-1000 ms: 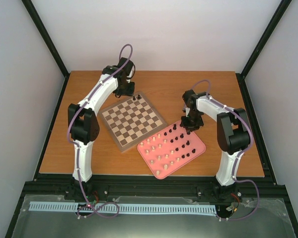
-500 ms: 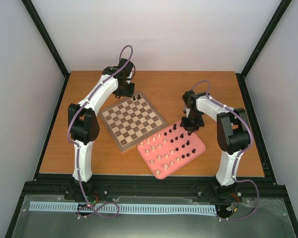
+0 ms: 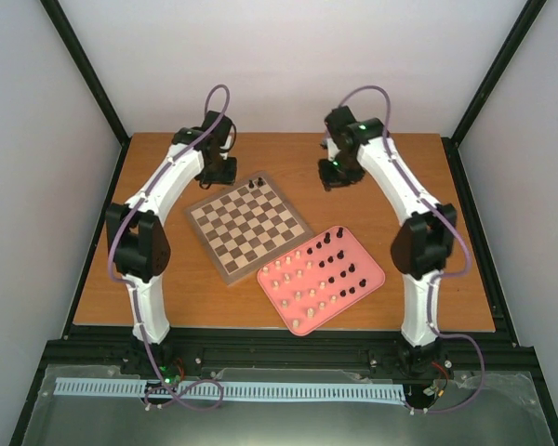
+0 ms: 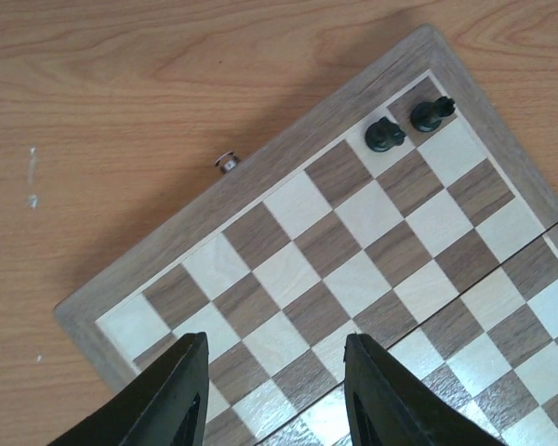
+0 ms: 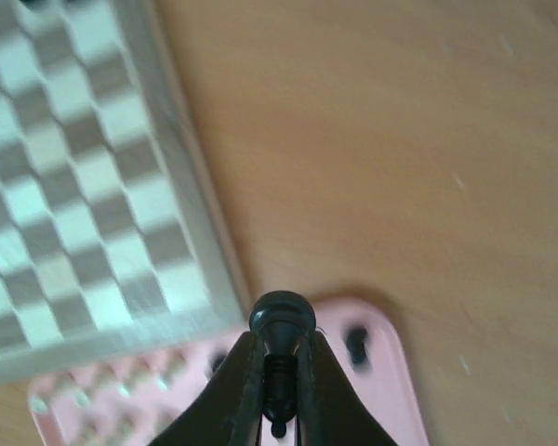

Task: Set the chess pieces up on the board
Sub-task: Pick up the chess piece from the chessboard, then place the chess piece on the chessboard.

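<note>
The right gripper (image 5: 281, 360) is clamped on one dark chessman (image 5: 282, 316), whose round base pokes out beyond the fingertips. It holds the piece over the table (image 3: 195, 288), at about 2 o'clock from the chessboard (image 3: 246, 232). The left gripper (image 4: 274, 346) hangs over the board's 11 o'clock edge with its fingers spread and nothing between them. Two dark pieces (image 4: 385, 135) stand on neighbouring squares at the board's 12 o'clock corner (the far one, seen from above). Many more sit in the pink tray (image 3: 302, 325), just beside the board at 4 o'clock. There the cream pieces (image 3: 293, 279) are towards 9 o'clock and the dark ones (image 3: 339, 265) towards 3 o'clock.
</note>
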`<state>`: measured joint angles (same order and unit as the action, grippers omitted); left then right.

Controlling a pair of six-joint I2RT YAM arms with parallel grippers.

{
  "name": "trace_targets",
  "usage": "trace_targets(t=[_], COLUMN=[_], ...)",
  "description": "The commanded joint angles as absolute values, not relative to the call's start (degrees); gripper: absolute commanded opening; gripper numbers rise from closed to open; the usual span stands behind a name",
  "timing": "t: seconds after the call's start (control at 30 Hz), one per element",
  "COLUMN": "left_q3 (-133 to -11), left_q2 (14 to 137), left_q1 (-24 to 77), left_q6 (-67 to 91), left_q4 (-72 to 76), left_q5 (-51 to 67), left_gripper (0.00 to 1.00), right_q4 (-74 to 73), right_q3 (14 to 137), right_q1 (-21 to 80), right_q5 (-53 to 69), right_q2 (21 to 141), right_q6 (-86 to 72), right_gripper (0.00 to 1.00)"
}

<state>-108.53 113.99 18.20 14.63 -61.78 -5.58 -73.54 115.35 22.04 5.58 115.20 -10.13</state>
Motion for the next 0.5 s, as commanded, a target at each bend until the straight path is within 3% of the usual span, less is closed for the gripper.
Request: trace_targets(t=[0.0, 0.13, 0.47], left_q3=[-105.65, -100.91, -95.19], left_q2=[109.59, 107.02, 104.49], left_q1=[17.49, 17.49, 17.49], left_q6=[14.31, 14.8, 14.8], left_q4=[-60.31, -59.11, -57.33], left_q5=[-5.2, -5.39, -4.09], left_gripper=[0.43, 0.43, 0.43], right_q4=[-77.28, -76.93, -75.44], right_q3=[130.37, 140.31, 140.08], right_q1=[26.15, 28.99, 33.7], right_q5=[8.77, 11.75, 13.72], right_q2=[127.83, 135.91, 141.42], right_q6=[-11.26, -12.43, -13.51], right_gripper=[0.03, 0.03, 0.03])
